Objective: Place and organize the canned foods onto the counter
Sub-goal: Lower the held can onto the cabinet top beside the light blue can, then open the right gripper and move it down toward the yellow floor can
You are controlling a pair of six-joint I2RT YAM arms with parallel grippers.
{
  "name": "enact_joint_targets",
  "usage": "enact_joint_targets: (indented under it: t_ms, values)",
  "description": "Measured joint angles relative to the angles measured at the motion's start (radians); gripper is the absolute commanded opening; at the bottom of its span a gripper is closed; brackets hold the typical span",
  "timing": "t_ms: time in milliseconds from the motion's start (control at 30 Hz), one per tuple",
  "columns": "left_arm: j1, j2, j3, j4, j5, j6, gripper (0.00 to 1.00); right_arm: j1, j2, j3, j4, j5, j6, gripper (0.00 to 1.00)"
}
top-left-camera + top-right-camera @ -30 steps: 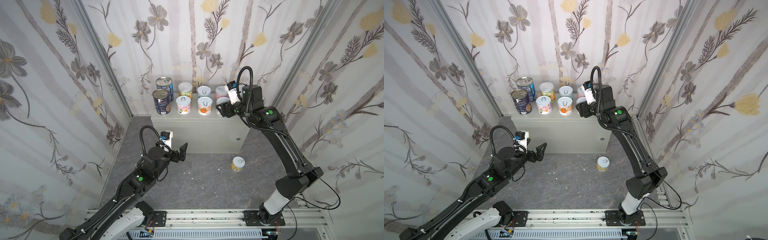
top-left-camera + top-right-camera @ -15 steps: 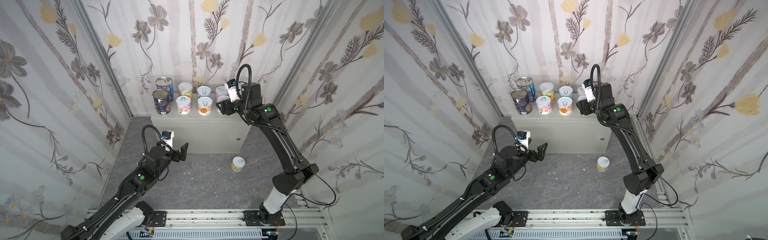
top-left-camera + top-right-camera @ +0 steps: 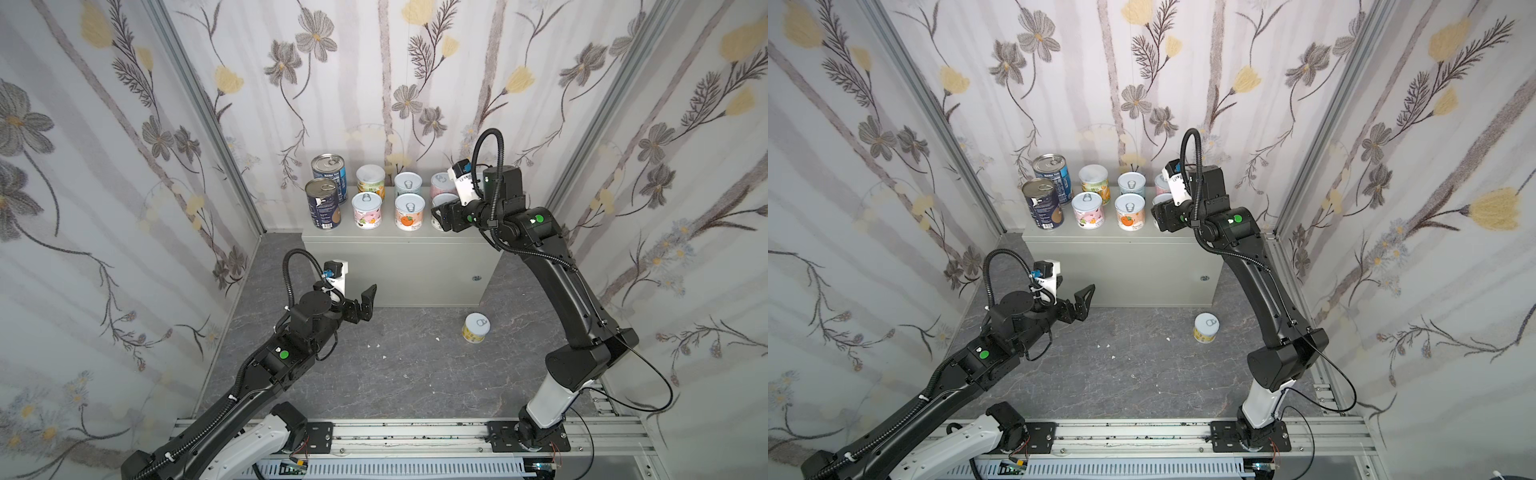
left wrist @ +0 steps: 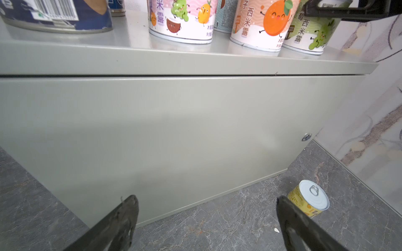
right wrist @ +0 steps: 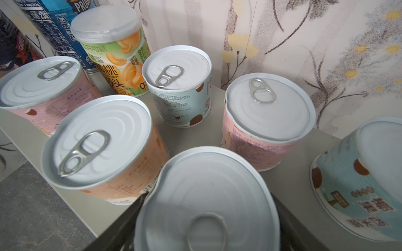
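I count ten cans and two grippers. Nearest to me, my left gripper (image 3: 368, 302) hangs over the dark floor (image 3: 374, 374). Its fingers are wide apart, with nothing in them.

A bit farther and to the right, one short yellow can (image 3: 475, 327) stands alone on the floor, near the counter (image 3: 399, 266). The counter is a big grey box with a small round lock (image 3: 476, 277).

The other nine cans stand on top of it. In the front row, from the left, I see:
- a tall dark-blue can (image 3: 323, 205)
- a front pink can (image 3: 366, 211)
- an orange can (image 3: 409, 212)
- a green can (image 4: 309, 32)

My right gripper (image 5: 208, 197) has a finger on each side of the green can. I cannot tell if it squeezes it.

Behind them stand:
- a second tall blue can (image 3: 330, 172)
- a peach can (image 3: 370, 180) with a see-through cap
- a light-blue can (image 3: 408, 185)
- a back pink can (image 3: 441, 183)

One more light-blue can (image 5: 356, 184) stands at the right end. The short cans have white lids with ring pulls.
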Motion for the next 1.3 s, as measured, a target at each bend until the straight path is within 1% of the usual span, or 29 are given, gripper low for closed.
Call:
enact_joint_targets:
  t_ms: [200, 433, 533, 567, 600, 633, 733, 867, 1033, 1133, 1200, 1300]
  values:
    - [0.000, 0.000, 0.000, 0.000, 0.000, 0.001, 1.00, 0.000, -0.013, 0.000, 0.003, 0.029, -0.002, 0.86]
    - [0.000, 0.002, 0.000, 0.000, 0.000, 0.001, 1.00, 0.000, -0.057, -0.010, 0.008, 0.040, -0.009, 0.88]
    - [0.000, 0.005, 0.000, 0.000, -0.001, 0.000, 1.00, 0.000, -0.108, -0.064, 0.027, 0.034, -0.009, 0.91]
    - [0.000, 0.008, 0.001, 0.000, -0.001, -0.004, 1.00, 0.001, -0.132, -0.098, 0.041, 0.030, -0.009, 0.94]
    - [0.000, 0.012, 0.005, -0.002, -0.001, -0.008, 1.00, 0.001, -0.159, -0.138, 0.060, 0.027, -0.008, 0.99]
    - [0.000, 0.019, 0.011, -0.003, -0.001, -0.008, 1.00, 0.001, -0.185, -0.178, 0.079, 0.024, -0.008, 1.00]
    - [-0.002, 0.045, 0.044, -0.016, 0.000, -0.013, 1.00, 0.002, -0.298, -0.348, 0.163, 0.013, 0.008, 1.00]
    - [-0.010, 0.092, 0.097, -0.039, 0.022, -0.018, 1.00, 0.002, -0.520, -0.620, 0.325, -0.001, 0.045, 1.00]
    - [-0.059, 0.142, 0.108, -0.037, 0.066, -0.005, 1.00, 0.001, -0.768, -0.908, 0.488, -0.008, 0.099, 1.00]
    - [-0.092, 0.185, 0.113, -0.019, 0.094, 0.016, 1.00, 0.000, -0.895, -1.083, 0.546, 0.056, 0.133, 1.00]
    - [-0.115, 0.216, 0.122, 0.001, 0.106, 0.033, 1.00, -0.005, -0.972, -1.201, 0.573, 0.123, 0.173, 1.00]
    - [-0.143, 0.260, 0.141, 0.024, 0.132, 0.058, 1.00, -0.020, -1.062, -1.358, 0.611, 0.203, 0.236, 1.00]
